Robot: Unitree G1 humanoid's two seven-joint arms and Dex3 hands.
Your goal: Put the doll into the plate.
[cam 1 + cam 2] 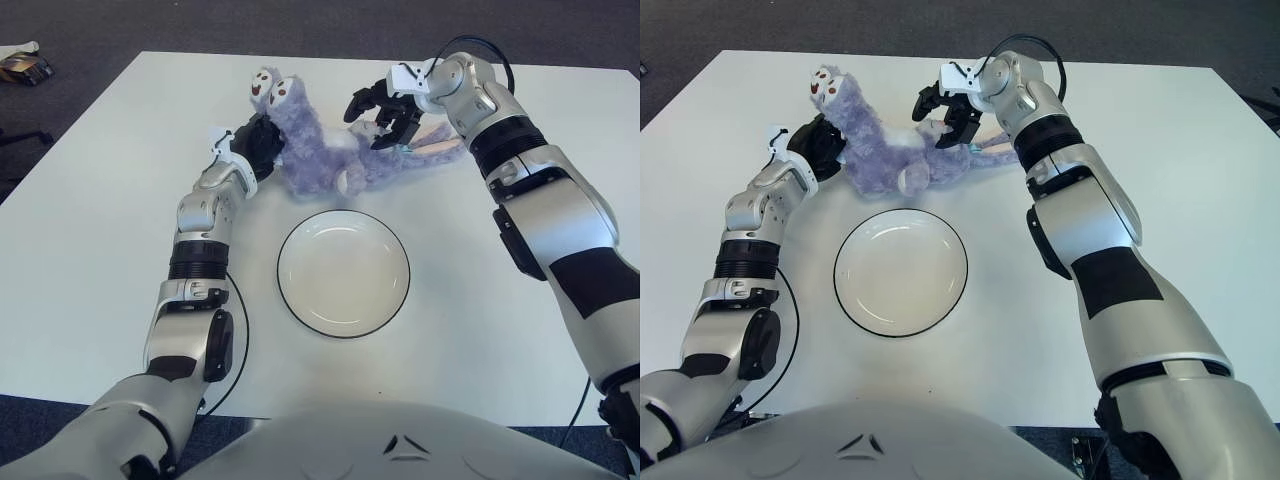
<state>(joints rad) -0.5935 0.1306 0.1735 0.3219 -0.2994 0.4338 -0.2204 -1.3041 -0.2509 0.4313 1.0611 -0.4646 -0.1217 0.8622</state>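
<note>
One white plate with a dark rim sits at the centre of the frame on the white worktop, holding nothing. Just beyond it, in the upper middle, the purple doll lies on the worktop, its feet raised toward the upper left. The left hand presses against the doll's left side, dark fingers curled onto its fur. The right hand hangs over the doll's right part, fingers spread and pointing down, touching the fur.
</note>
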